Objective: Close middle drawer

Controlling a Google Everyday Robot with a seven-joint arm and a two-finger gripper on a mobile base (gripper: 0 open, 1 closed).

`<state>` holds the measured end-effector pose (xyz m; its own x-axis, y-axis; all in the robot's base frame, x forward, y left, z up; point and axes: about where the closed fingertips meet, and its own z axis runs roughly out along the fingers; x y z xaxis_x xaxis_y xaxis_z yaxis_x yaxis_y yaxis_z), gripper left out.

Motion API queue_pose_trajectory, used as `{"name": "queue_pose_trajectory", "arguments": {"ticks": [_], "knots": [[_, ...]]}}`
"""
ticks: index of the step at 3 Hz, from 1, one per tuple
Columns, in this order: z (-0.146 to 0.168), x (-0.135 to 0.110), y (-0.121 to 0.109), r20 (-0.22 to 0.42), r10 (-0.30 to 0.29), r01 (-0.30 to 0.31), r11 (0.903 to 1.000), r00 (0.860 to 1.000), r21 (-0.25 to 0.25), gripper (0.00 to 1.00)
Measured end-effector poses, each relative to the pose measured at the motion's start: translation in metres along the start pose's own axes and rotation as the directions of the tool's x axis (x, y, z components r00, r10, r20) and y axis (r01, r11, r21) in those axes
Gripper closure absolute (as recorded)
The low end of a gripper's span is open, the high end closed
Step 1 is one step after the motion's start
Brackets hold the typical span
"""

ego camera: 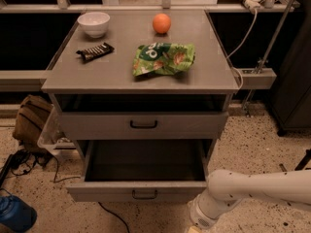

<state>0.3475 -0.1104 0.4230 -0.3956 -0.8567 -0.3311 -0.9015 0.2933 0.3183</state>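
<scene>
The middle drawer (141,191) is the low-fronted grey drawer with a small black bar handle. It is pulled out from the grey cabinet (146,72), and its plain grey tray is empty. My white arm (252,191) comes in from the right. Its wrist (206,212) sits just below and to the right of the drawer's front right corner. The gripper is at the end of that wrist, at the bottom edge of the camera view, so it is partly cut off.
Above is a taller-fronted drawer (143,124), slightly open. On the cabinet top are a white bowl (94,23), an orange (162,23), a dark snack bar (95,51) and a green chip bag (164,58). A brown bag (31,120), cables and a blue object (14,215) lie at the left.
</scene>
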Motion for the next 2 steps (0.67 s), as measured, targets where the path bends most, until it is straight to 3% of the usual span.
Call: {"name": "queue_pose_trajectory", "arguments": {"ticks": [2], "knots": [[-0.023, -0.02, -0.059, 0.009, -0.019, 0.018, 0.9983, 1.0, 0.056, 0.0]]}}
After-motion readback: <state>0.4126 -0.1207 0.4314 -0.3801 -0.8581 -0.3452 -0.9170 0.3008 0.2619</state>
